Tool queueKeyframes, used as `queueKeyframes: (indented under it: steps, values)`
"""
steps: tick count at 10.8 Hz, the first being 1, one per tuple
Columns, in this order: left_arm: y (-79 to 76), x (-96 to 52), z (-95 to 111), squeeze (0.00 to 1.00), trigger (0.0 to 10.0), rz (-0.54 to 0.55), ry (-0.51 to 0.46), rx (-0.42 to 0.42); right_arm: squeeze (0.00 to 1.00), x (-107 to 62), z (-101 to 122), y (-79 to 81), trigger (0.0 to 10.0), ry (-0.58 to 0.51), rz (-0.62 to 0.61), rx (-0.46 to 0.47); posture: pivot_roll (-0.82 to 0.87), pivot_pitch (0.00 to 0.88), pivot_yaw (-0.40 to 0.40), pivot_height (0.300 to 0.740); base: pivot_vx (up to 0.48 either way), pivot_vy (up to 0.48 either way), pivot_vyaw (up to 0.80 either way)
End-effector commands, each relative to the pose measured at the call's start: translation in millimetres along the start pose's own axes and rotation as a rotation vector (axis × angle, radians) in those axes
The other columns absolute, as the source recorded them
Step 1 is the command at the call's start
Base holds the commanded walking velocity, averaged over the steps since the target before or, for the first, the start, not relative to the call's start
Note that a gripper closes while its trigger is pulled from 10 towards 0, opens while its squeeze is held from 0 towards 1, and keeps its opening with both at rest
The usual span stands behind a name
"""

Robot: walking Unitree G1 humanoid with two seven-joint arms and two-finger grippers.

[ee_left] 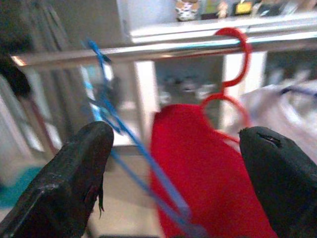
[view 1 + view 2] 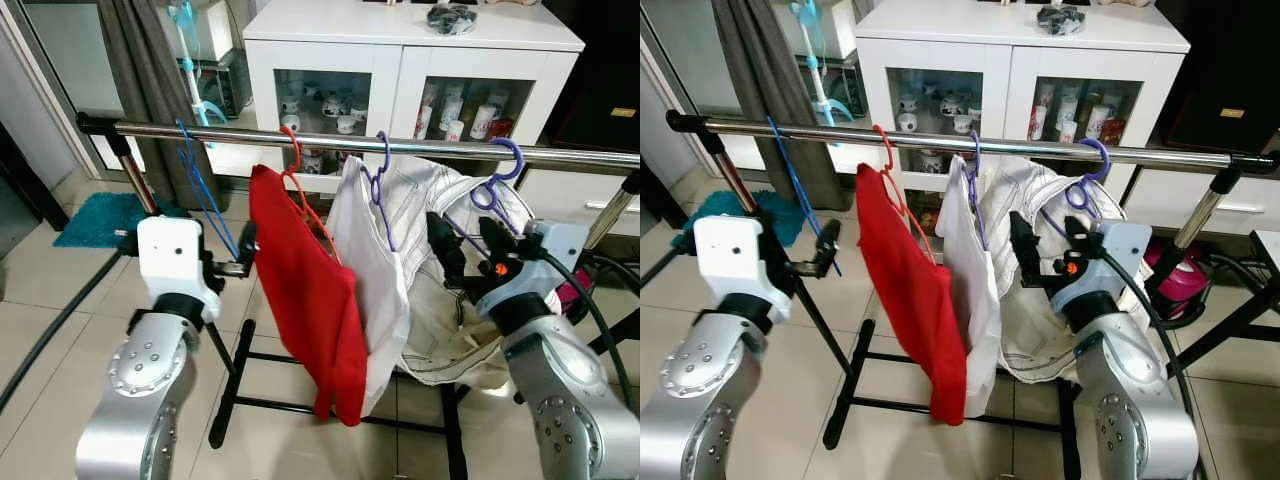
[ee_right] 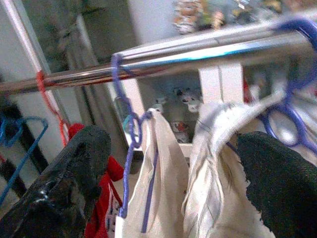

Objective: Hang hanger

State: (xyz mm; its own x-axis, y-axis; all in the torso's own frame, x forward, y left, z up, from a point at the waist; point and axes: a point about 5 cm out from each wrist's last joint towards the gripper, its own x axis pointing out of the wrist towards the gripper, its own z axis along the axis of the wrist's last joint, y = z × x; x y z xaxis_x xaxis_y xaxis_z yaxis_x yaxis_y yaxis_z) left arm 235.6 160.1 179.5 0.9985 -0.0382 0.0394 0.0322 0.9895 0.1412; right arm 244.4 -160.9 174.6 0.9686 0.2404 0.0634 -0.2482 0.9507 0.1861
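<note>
1. A steel rail [image 2: 400, 146] runs across in front of me, carried by a black stand [image 2: 232, 385] on the tiled floor [image 2: 40, 300].
2. Four hangers hook over the rail: a bare blue hanger [image 2: 205, 190] at my left, then a red hanger [image 2: 296, 170] carrying a red garment [image 2: 310, 300], a purple hanger [image 2: 380, 180] carrying a white garment [image 2: 375, 290], and another purple hanger [image 2: 497, 180] with pale striped cloth [image 2: 440, 300] bunched under it.
3. My left gripper [image 2: 243, 262] is raised just beside the lower end of the blue hanger; in the left wrist view its fingers [image 1: 74, 173] stand wide apart, with the blue wire passing between them, untouched as far as I can tell.
4. My right gripper [image 2: 468, 245] is up by the striped cloth, below the right-hand purple hook, its fingers [image 3: 74, 168] spread and holding nothing.
5. Behind the rail a white cabinet [image 2: 400, 60] with glass doors holds mugs and cups [image 2: 335, 108] on its shelves; a dark bundle [image 2: 450, 18] lies on top.
6. A teal mat [image 2: 100, 218] lies on the floor at my left.
</note>
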Motion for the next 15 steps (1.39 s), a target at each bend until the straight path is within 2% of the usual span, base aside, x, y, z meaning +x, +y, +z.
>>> queueKeyframes:
  steps: [1, 3, 4, 5, 6, 8, 9, 10, 11, 12, 13, 14, 15]
  values:
    - [3.4, -0.5, 0, 1.0, 10.0, 0.052, -0.002, 0.049, 1.0, 2.0, 8, 7.7, 10.0, -0.036, 0.036, -0.029, -0.06, 0.0, 0.042, 0.74, 0.0, 0.0, 0.0]
    - [-1.1, -7.0, -4, 1.0, 10.0, -0.013, 0.003, 0.036, 1.0, 7.1, -5, 15.5, 10.0, 0.054, 0.077, -0.167, -0.05, 0.0, 0.024, 0.74, 0.0, 0.0, 0.0]
    - [-3.7, -9.2, -6, 1.0, 10.0, -0.045, 0.006, 0.038, 0.67, 7.0, -9, 21.5, 10.0, 0.067, 0.117, -0.214, -0.05, 0.0, 0.024, 0.74, 0.0, 0.0, 0.0]
    - [-6.1, -8.1, -8, 1.0, 10.0, -0.053, 0.014, 0.049, 0.0, 4.7, -17, 21.4, 10.0, 0.116, 0.11, -0.179, -0.05, 0.0, 0.03, 0.74, 0.0, 0.0, 0.0]
    - [-9.1, -6.7, -9, 1.0, 10.0, -0.073, 0.018, 0.049, 0.0, 2.9, -20, 13.5, 10.0, 0.131, 0.041, -0.105, -0.06, 0.0, 0.039, 0.74, 0.0, 0.0, 0.0]
    - [-15.4, -5.5, -12, 1.0, 10.0, -0.142, 0.035, 0.026, 0.0, 1.3, -17, 13.9, 10.0, 0.128, 0.048, -0.068, -0.07, 0.0, 0.056, 0.74, 0.0, 0.0, 0.0]
    - [-17.9, -4.0, -13, 0.93, 10.0, -0.162, 0.04, 0.013, 0.0, 2.0, -17, 11.4, 10.0, 0.134, 0.026, -0.08, -0.08, 0.0, 0.066, 0.74, 0.0, 0.0, 0.0]
    - [-18.7, -3.2, -13, 0.58, 10.0, -0.168, 0.037, 0.011, 0.0, 3.3, -15, 10.8, 10.0, 0.124, 0.023, -0.09, -0.08, 0.0, 0.067, 0.74, 0.0, 0.0, 0.0]
    - [-18.2, -2.0, -12, 0.5, 10.0, -0.184, 0.022, 0.025, 0.0, 9.5, -12, 15.1, 10.0, 0.11, 0.04, -0.078, -0.08, 0.0, 0.069, 0.74, 0.0, 0.0, 0.0]
    - [-21.1, -4.6, -14, 0.52, 10.0, -0.273, 0.032, 0.009, 0.0, 22.8, -8, 23.6, 10.0, 0.091, 0.065, -0.063, -0.08, 0.0, 0.072, 0.74, 0.0, 0.0, 0.0]
    - [-22.6, -7.4, -16, 0.51, 10.0, -0.337, 0.041, 0.036, 0.26, 33.7, -10, 23.1, 10.0, 0.107, 0.044, -0.053, -0.08, 0.0, 0.075, 0.74, 0.0, 0.0, 0.0]
    - [-20.1, -10.2, -19, 0.5, 10.0, -0.372, 0.055, 0.068, 1.0, 45.9, -13, 19.1, 10.0, 0.142, 0.008, -0.033, -0.07, 0.0, 0.071, 0.74, 0.0, 0.0, 0.0]
    - [-8.4, -13.5, -20, 0.51, 10.0, -0.373, 0.072, 0.06, 1.0, 60.9, -12, 22.1, 10.0, 0.172, 0.041, -0.022, -0.06, 0.0, 0.061, 0.74, 0.0, 0.0, 0.0]
